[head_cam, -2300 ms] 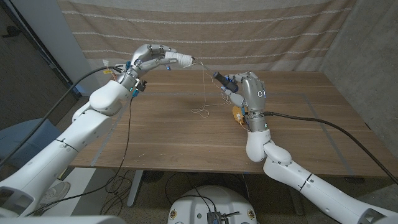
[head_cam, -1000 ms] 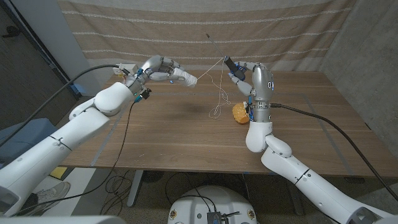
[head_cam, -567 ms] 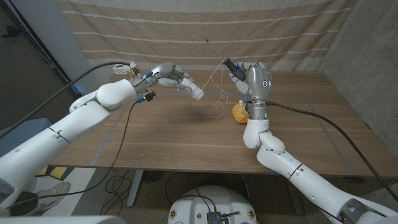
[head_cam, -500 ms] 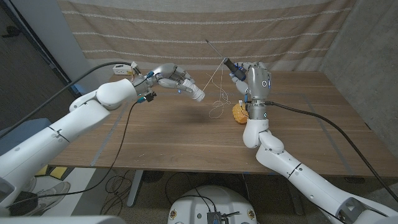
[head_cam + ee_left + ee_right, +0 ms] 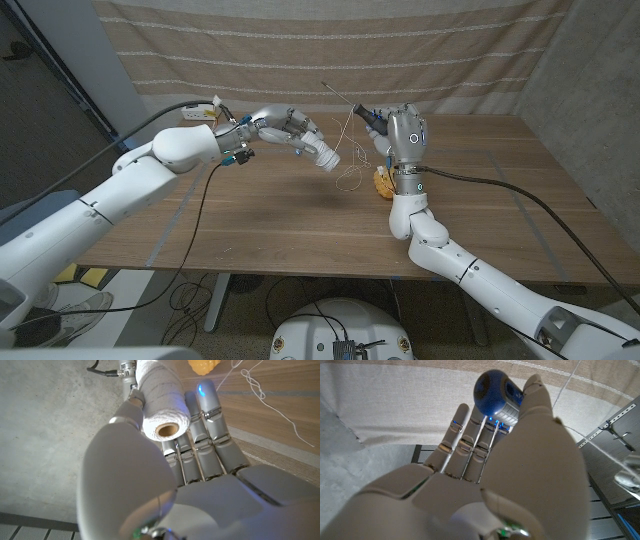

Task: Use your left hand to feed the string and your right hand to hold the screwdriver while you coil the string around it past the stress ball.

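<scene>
Compared with half a second ago, our left hand [image 5: 285,128] has carried the spool of string [image 5: 325,157] a little further right and lower in the head view, so it now sits just left of centre, closer to the loose string [image 5: 348,150] hanging below the screwdriver [image 5: 352,102]. Our right hand [image 5: 400,135] has dropped slightly and tipped the screwdriver, whose thin shaft now slants toward the upper left of the frame rather than pointing as steeply up. We read this as the feeding side swinging in for another turn around the shaft, with the coiling still underway rather than finished. Our left hand holds the spool between thumb and fingers, plain in the left wrist view, where the spool's open core faces the camera. Our right hand is wrapped round the screwdriver's handle, whose blue butt end shows past the fingers in the right wrist view. The yellow stress ball [image 5: 383,181] lies on the table [image 5: 480,220] just below the right hand, partly hidden by the wrist. We cannot make out how many turns of string sit on the shaft, nor whether the strand is taut between spool and shaft; it is too fine to follow.
</scene>
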You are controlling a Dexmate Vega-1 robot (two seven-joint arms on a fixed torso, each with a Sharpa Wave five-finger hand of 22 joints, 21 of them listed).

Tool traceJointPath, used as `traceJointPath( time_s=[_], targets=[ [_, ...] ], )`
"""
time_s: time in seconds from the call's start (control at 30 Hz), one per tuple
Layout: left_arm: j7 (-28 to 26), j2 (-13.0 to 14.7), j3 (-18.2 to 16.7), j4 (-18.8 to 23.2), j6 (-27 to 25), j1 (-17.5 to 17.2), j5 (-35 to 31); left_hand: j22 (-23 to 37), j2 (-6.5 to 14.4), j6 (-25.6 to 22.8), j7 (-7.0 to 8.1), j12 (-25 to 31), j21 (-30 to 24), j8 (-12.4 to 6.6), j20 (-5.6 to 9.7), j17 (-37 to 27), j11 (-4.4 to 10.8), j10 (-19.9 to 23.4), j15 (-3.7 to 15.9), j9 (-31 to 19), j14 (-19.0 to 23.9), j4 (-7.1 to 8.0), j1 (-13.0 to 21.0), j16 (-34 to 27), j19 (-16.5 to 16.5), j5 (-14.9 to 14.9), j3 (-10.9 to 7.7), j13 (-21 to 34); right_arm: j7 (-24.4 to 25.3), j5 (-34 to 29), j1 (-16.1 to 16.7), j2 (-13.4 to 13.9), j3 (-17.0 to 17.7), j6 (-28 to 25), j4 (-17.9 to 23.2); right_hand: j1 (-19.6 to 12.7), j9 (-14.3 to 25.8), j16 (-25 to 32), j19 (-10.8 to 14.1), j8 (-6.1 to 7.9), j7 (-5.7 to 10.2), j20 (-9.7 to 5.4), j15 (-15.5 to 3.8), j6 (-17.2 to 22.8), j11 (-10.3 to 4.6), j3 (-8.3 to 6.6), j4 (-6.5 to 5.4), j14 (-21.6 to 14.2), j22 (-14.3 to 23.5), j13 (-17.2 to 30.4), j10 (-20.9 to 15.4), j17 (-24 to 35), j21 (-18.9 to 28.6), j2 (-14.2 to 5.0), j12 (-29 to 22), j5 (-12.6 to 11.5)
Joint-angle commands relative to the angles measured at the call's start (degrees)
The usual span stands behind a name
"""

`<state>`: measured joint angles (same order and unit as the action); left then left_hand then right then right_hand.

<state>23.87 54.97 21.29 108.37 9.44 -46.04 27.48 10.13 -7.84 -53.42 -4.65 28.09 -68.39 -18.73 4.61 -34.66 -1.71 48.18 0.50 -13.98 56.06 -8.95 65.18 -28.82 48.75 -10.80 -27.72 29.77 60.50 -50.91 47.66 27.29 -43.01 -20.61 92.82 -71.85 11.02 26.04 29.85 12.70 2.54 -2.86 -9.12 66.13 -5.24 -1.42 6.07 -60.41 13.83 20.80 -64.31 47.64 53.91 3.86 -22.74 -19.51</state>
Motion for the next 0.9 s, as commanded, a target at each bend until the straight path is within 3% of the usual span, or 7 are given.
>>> traceJointPath(
  time_s=[0.03,0.3,0.5,0.6,0.73,0.9],
  targets=[
    [4.6,-4.0,-1.6,-2.8,5.4,-0.2,9.8,0.1,12.9,-1.7,-1.14,-0.1,-0.3,-0.19,7.25,-0.2,2.05,2.1,11.90,-0.3,8.5,0.21,12.5,0.2,-1.8,-0.3,-0.63,4.4,-2.3,-3.4,-1.5,1.7,-4.7,-2.1,-1.7,-8.4,0.7,-0.2,-0.3,0.28,4.46,-9.00,-3.82,5.3,-1.21,0.59,-0.02,-1.6,0.0,0.3,-0.9,0.2,0.5,-8.78,0.2,-0.4],
    [-0.9,-6.0,-4.3,-1.4,9.2,-3.0,9.6,0.1,12.8,-2.0,-1.28,-0.3,-0.4,-0.18,7.21,-0.2,2.01,2.3,11.78,-0.2,8.7,0.12,12.5,0.4,-1.8,-0.3,-0.65,4.3,-1.4,-5.3,-1.9,2.5,-6.5,-1.8,-2.2,-8.5,0.7,-0.5,-0.6,0.19,4.55,-9.01,-3.81,5.3,-1.17,0.91,-0.11,-1.6,-0.2,0.4,-1.0,0.2,0.8,-8.87,0.4,-0.5],
    [-8.7,-6.8,-7.5,1.4,12.3,-6.2,4.6,0.1,12.8,-2.0,-1.23,-0.4,-0.5,-0.11,7.18,-0.3,1.99,2.5,11.79,-0.2,8.8,0.10,12.6,0.5,-1.8,-0.3,-0.66,4.4,-0.1,-6.6,-2.4,2.8,-7.6,-1.2,-3.7,-8.6,0.7,-0.7,-0.7,0.16,4.69,-9.00,-3.83,5.4,-1.29,1.13,-0.13,-1.6,-0.3,0.6,-0.9,0.2,1.0,-8.93,0.5,-0.7],
    [-14.1,-7.6,-9.6,2.9,13.5,-8.1,0.6,0.1,12.7,-2.1,-1.19,-0.5,-0.5,-0.09,7.16,-0.3,2.02,2.6,11.71,-0.2,8.9,0.11,12.5,0.5,-1.9,-0.3,-0.65,4.4,3.5,-6.8,-2.5,2.8,-7.7,0.9,-5.2,-8.7,0.7,-0.8,-0.8,0.14,4.67,-9.01,-3.87,5.5,-1.23,1.21,-0.08,-1.6,-0.4,0.6,-1.0,0.3,1.1,-8.90,0.6,-0.7],
    [-18.1,-8.3,-10.7,3.6,13.1,-8.8,-2.6,0.1,12.7,-2.2,-1.09,-0.6,-0.6,-0.01,7.15,-0.2,2.17,2.8,11.72,-0.2,9.0,0.11,12.5,0.7,-1.9,-0.3,-0.65,4.4,3.5,-12.0,1.1,0.4,-2.1,6.8,-5.4,-8.8,0.7,-0.9,-0.9,0.13,4.51,-9.01,-3.87,5.5,-1.11,1.30,-0.10,-1.6,-0.4,0.7,-1.0,0.3,1.2,-9.02,0.6,-0.8],
    [-20.6,-9.3,-10.7,3.0,11.7,-7.9,-4.3,0.1,12.7,-2.3,-1.05,-0.8,-0.6,0.02,7.17,-0.2,2.19,2.8,11.67,-0.1,9.0,0.11,12.5,0.8,-2.0,-0.3,-0.65,4.4,3.5,-22.1,7.1,-5.6,8.4,17.6,-4.8,-8.9,0.7,-1.1,-1.1,0.05,4.62,-9.01,-3.83,5.5,-1.32,1.61,-0.19,-1.7,-0.6,0.7,-1.1,0.3,1.5,-9.15,0.9,-0.9]
  ],
)
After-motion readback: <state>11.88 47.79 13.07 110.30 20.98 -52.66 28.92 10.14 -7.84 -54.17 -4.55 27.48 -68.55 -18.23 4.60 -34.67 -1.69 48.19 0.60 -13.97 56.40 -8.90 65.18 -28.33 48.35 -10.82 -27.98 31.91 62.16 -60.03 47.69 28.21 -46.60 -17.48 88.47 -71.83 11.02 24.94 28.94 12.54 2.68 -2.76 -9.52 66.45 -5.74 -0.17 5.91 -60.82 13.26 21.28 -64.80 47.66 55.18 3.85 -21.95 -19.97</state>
